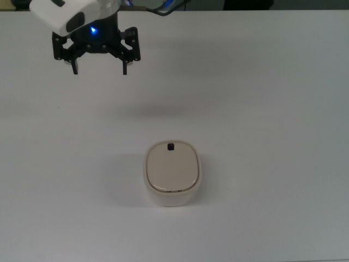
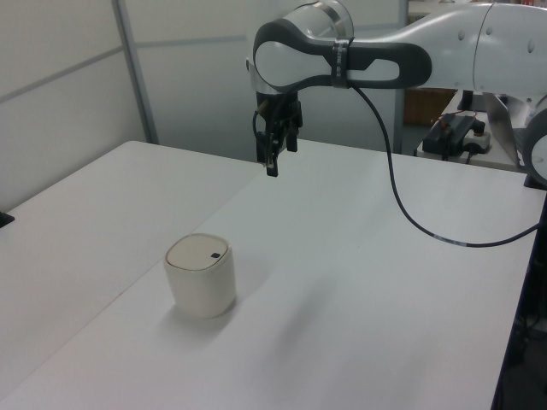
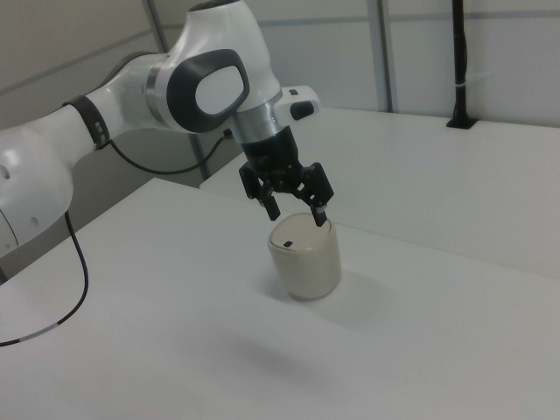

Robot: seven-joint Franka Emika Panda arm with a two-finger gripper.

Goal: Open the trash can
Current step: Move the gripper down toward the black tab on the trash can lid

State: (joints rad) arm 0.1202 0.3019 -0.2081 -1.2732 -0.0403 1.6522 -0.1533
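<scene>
Your trash can (image 1: 172, 173) sits on the white worktop (image 1: 272, 109), a bit below the middle of the top view. It stands upright and alone, with nothing touching it. Its flat beige lid (image 1: 170, 168) is down, so the can is not open yet.

Your claw (image 1: 100, 70) hangs in the air, up in the top view's left corner. It is well apart from the can. Its two fingers are spread wide and hold nothing. In the right view the claw looks like it is just over the can, but the left view shows it high up and farther back.

The can looks like thin, smooth plastic. I think it is light and likely empty, so it may slide or tip if you push it from the side. The walls are round and slick, so they are not a good place to grab.

Go for the little flat black patch (image 1: 170, 146) instead. It sits near the edge of the lid that is closest to the claw in the top view. It is tiny, so come straight down over it. Lift the lid slowly. If the whole can comes up with the lid, stop and try again more gently.
</scene>
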